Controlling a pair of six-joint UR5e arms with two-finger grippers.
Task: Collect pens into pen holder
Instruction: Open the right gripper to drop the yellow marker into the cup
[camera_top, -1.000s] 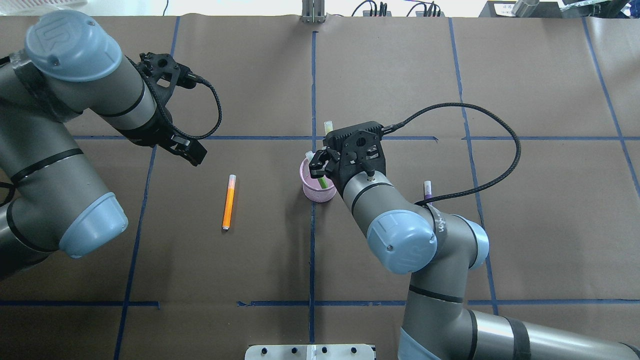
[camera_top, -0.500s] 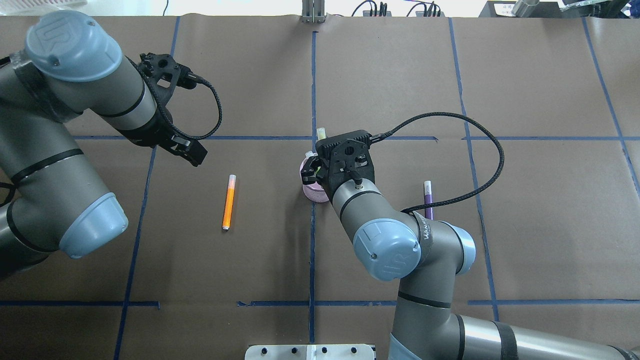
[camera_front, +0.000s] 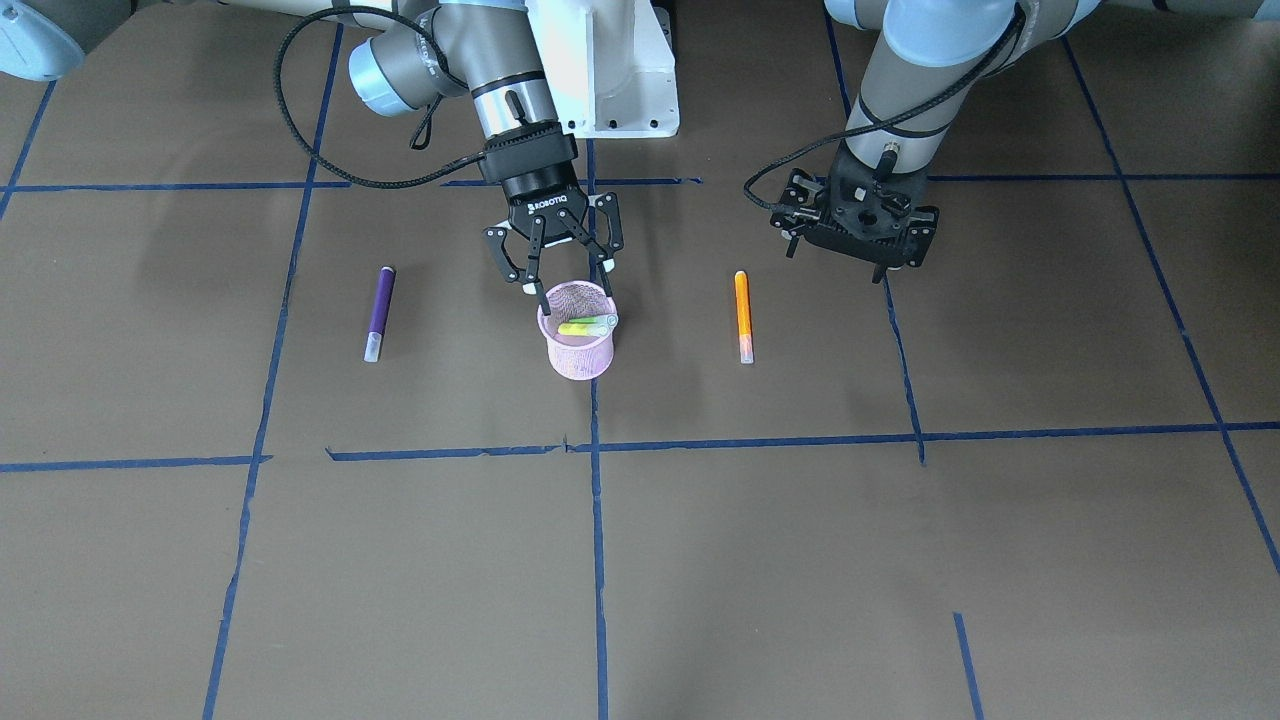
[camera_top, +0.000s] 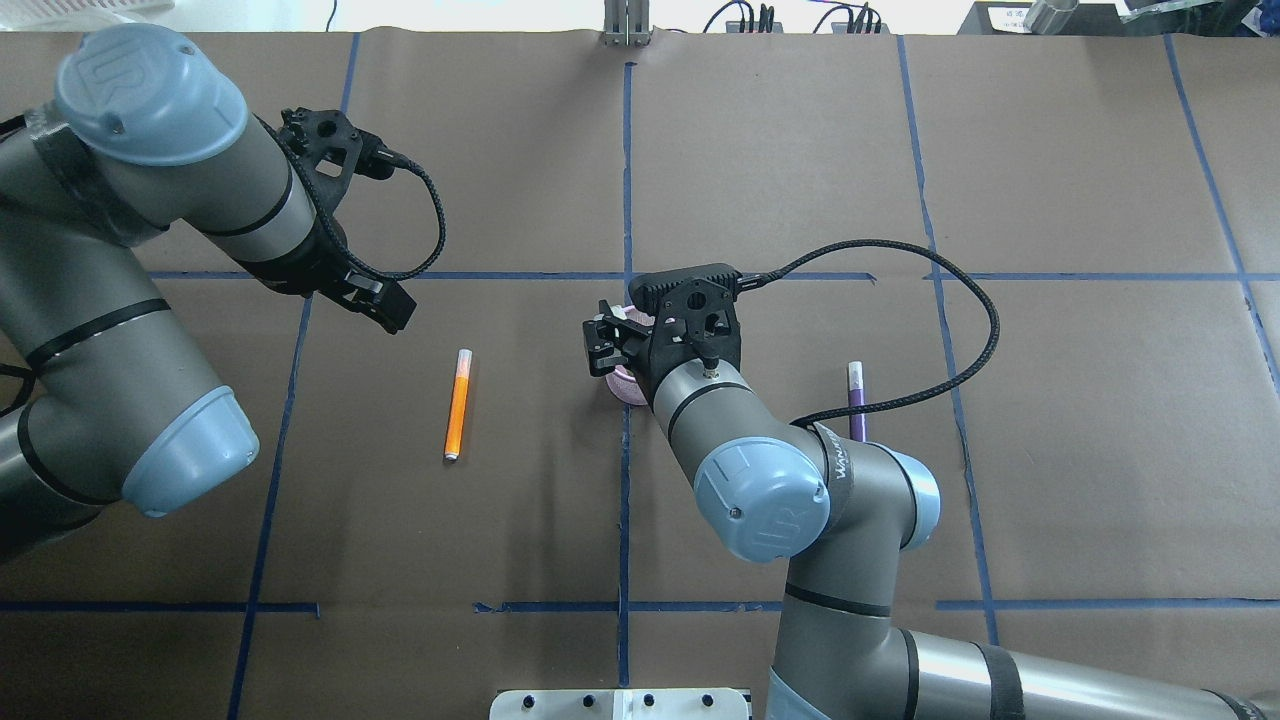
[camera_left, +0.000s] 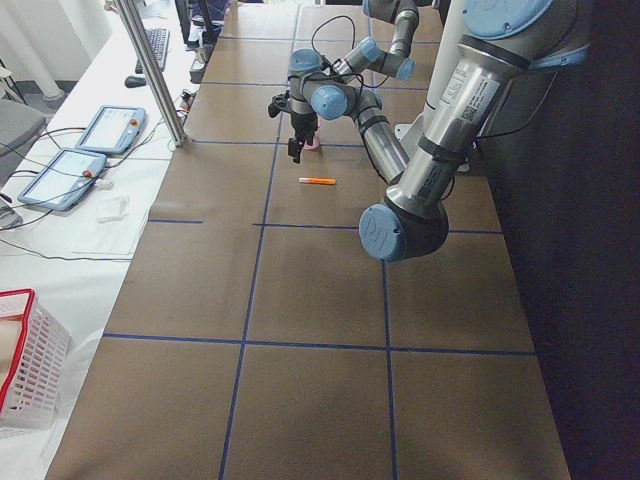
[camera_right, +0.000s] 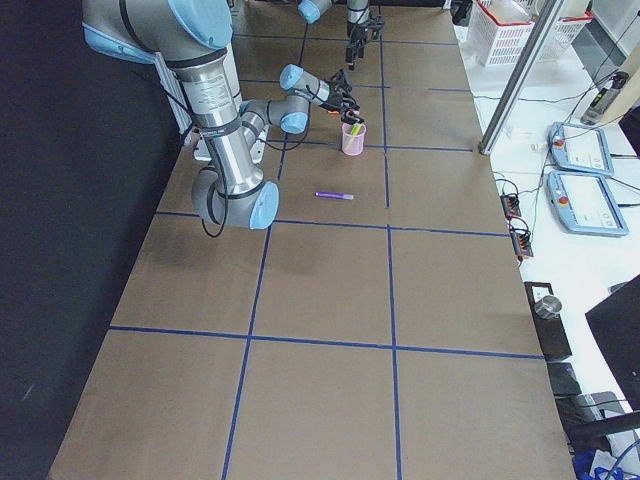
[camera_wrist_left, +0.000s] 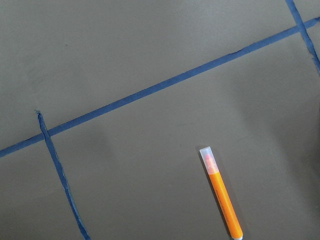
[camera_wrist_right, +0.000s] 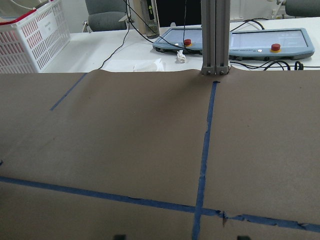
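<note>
Brown paper crossed by blue tape lines covers the bench (camera_top: 1080, 470). On the left, the left end effector (camera_top: 388, 308) hangs above the paper a little left of the orange pen (camera_top: 457, 404). Its wrist camera looks down on that pen, so I take it to be lining up a pick, with its fingers wide apart. The orange pen lies flat, cap end away from the robot, well left of the holder (camera_front: 577, 348). That pink mesh cup stands upright in the middle, on the centre tape line. The right end effector (camera_front: 567, 277) hovers above it, fingers spread wide and gripping nothing, which looks like a drop-off pose. A yellow pen (camera_front: 576, 329) and a green pen (camera_front: 592, 320) lean inside on the rim, poking out above it since they are longer than the cup. Further right the purple pen (camera_top: 856, 402) lies flat, on the right arm's side. I count four pens, two in and two out, plus one holder and two arms.
</note>
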